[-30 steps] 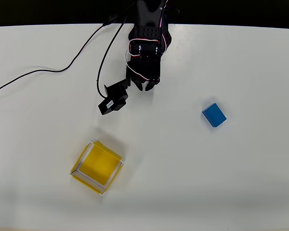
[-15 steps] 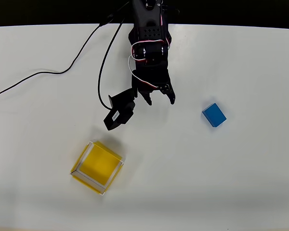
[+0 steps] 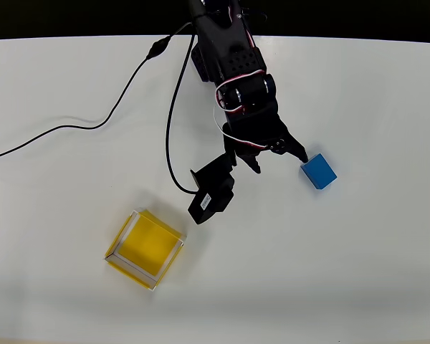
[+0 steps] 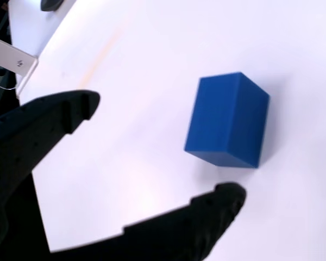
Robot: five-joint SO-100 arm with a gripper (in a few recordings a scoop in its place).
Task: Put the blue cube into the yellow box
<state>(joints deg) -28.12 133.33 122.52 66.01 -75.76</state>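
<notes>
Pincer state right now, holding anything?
Pincer: open, holding nothing; the small matte bright-blue block sits on the table just beyond its fingertips.

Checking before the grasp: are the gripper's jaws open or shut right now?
Open. In the wrist view the gripper has its two black fingers spread wide, and the blue cube lies on the table just beyond them, untouched.

Overhead camera looks straight down on whole table [image 3: 387,287]; wrist camera rides close, facing blue cube [image 4: 228,120] [image 3: 319,171], shared by both.
</notes>
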